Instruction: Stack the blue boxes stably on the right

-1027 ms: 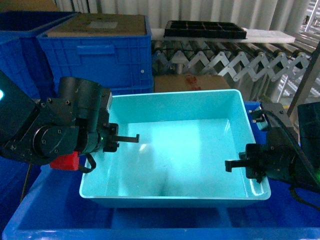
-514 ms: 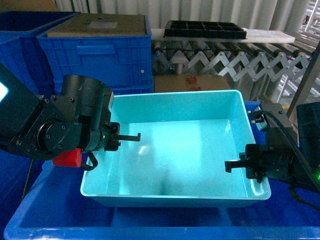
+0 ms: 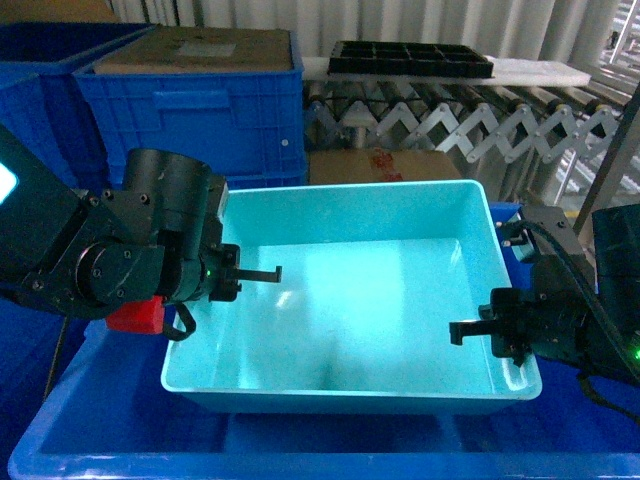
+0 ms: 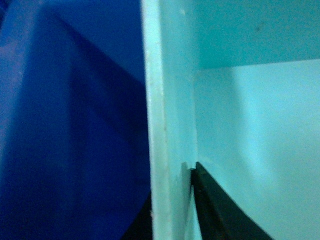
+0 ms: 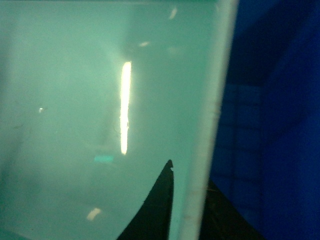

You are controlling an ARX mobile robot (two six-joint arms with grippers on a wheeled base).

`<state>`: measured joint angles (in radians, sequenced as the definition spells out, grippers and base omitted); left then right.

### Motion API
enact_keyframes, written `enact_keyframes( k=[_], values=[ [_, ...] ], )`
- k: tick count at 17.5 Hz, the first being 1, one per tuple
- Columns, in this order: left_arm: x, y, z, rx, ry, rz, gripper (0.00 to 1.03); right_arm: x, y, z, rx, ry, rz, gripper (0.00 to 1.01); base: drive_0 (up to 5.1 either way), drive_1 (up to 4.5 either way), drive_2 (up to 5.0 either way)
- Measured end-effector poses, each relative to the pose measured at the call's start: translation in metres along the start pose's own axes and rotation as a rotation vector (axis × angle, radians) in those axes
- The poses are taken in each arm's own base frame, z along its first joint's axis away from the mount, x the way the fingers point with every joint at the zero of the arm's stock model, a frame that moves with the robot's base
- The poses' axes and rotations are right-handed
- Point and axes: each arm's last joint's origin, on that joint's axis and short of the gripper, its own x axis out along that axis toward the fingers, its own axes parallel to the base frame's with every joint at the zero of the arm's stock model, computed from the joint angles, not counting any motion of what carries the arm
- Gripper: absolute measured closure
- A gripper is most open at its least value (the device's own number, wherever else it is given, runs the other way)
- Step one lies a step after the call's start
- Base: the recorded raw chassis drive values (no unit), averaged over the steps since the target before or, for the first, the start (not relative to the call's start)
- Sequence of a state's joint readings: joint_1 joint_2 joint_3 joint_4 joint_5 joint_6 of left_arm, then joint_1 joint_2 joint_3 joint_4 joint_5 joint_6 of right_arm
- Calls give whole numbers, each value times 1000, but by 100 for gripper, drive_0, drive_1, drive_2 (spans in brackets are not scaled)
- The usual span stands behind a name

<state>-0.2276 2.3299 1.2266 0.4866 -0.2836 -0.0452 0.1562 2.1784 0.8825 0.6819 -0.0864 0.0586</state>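
Blue box (image 3: 350,300), the pale turquoise tub, sits front and centre, carried between both arms above the big royal-blue crate (image 3: 120,440) whose rim runs under its near edge. Left gripper (image 3: 222,277) is pinched on the tub's left wall, and the wrist view confirms it: one dark finger (image 4: 215,210) pressed inside the wall, the other just showing outside. Right gripper (image 3: 510,335) does the same on the tub's right wall, one black finger (image 5: 155,210) inside, its partner outside the rim. That two-sided clamp on opposite walls looks chosen to keep a wide, shallow tub level and stop it twisting. Behind the tub stand more ribbed crates (image 3: 190,100) and a roller conveyor (image 3: 450,115). Against a second ago, the tub has nudged slightly rightward, with the left arm riding along; over the last half second, barely anything moves.
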Motion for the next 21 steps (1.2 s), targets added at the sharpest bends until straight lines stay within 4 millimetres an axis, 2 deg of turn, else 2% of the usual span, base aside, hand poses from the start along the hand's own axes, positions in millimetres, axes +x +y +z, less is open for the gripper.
enact_keyframes(
  k=[3,5,9,11,17,20,21],
  values=[
    [2,2,-2,179,9,67,66,-1,-2,-2,-58,13,31,63,0,0,0],
    [3,4,0,217,4,69,49,-1,0,-3,-81,11,55,45,0,0,0],
    [4,7,5,270,-12,99,5,-1,1,-4,-99,16,51,2,0,0,0],
    [5,10,5,273,-5,110,5,-2,-6,-3,-92,14,13,3,0,0,0],
    [5,11,7,267,-21,111,5,-8,-5,1,-101,-39,13,3,0,0,0],
    [-3,11,23,261,-61,60,5,-20,-7,30,-82,-145,0,3,0,0,0],
    [-9,12,37,263,-97,51,5,-24,-9,44,-68,-179,-6,3,0,0,0]
  ],
)
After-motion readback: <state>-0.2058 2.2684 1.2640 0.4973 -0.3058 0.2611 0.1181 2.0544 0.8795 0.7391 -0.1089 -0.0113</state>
